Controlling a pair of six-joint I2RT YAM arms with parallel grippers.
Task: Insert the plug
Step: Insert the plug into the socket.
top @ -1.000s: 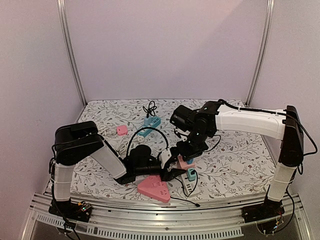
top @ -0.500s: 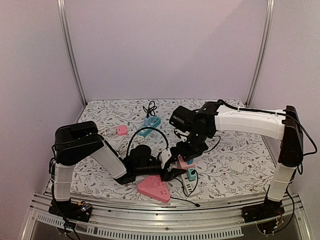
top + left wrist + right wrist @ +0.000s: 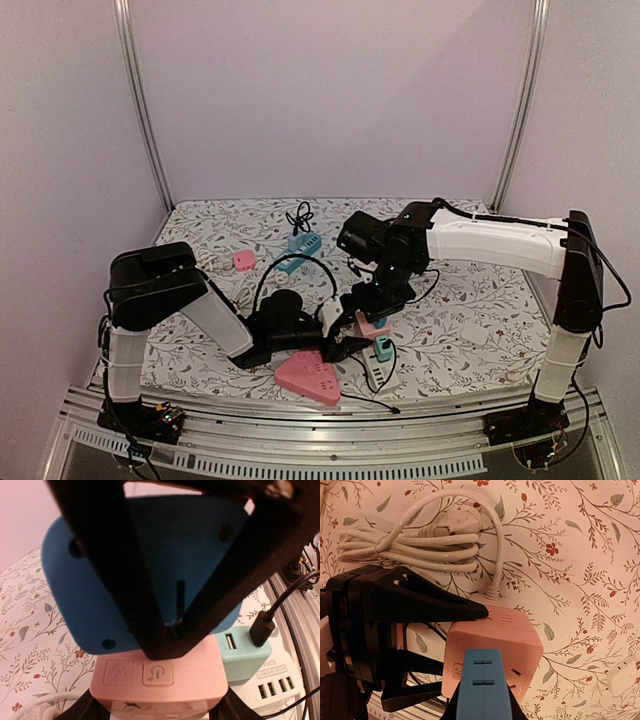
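the rigid, light-seeming blue plug (image 3: pixel 481 682) is pinched at its sides by the right claw (image 3: pixel 482 714) over the pink cube (image 3: pixel 512 637) gripped by the left claw (image 3: pixel 462 652).

The blue plug (image 3: pixel 481 690) is cropped below; its prongs seem hidden behind it.

Matt plastic: blue plug (image 3: pixel 482 685), pink socket cube (image 3: pixel 505 635); printed cloth (image 3: pixel 570 555).
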